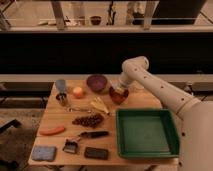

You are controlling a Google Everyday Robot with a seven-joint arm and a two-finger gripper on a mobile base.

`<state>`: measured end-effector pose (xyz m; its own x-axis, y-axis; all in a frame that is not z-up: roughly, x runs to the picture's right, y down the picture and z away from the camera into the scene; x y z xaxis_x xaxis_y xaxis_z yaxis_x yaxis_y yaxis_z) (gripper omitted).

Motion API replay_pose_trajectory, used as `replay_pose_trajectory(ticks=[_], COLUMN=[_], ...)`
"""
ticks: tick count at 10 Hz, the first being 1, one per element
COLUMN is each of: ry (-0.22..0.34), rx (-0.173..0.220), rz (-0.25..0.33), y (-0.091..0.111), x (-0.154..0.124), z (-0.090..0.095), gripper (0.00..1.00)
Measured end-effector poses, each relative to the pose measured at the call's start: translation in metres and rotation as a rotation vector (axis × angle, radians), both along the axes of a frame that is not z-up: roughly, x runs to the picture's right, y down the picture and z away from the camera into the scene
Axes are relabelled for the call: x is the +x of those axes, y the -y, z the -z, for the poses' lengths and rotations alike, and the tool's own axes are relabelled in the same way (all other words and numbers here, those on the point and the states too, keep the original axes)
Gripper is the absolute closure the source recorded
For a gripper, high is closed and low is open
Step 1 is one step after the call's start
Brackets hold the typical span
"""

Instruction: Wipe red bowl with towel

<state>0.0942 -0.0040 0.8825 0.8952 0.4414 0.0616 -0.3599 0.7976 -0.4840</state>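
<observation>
At the front left corner of the table (54, 116) we see the blue towel (44, 152) lying flat, with a carrot (52, 130) just behind it. Farther back stand a cup (61, 85) and a can (62, 99), then an orange (78, 92) and a purple bowl (97, 82). Mid-table lie a banana (100, 105), grapes (89, 120) and a brush (73, 145). The red bowl (120, 97) sits right of the purple one, behind the green tray (146, 134). The gripper (118, 90) hangs at the red bowl's rim; whether it is open or closed, we cannot tell.
</observation>
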Motion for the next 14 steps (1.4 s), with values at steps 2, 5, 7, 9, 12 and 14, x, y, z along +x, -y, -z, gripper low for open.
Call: replay_pose_trajectory(ticks=[2, 5, 7, 9, 12, 14], ry=[0.011, 0.01, 0.009, 0.006, 0.005, 0.008], rx=[0.004, 0.008, 0.007, 0.002, 0.007, 0.011], rz=[-0.029, -0.035, -0.041, -0.029, -0.004, 0.01], y=[0.005, 0.009, 0.011, 0.011, 0.014, 0.015], x=[0.005, 0.007, 0.009, 0.003, -0.004, -0.01], z=[0.006, 0.014, 0.017, 0.019, 0.024, 0.027], gripper=[1.0, 0.93, 0.71, 0.51, 0.23, 0.2])
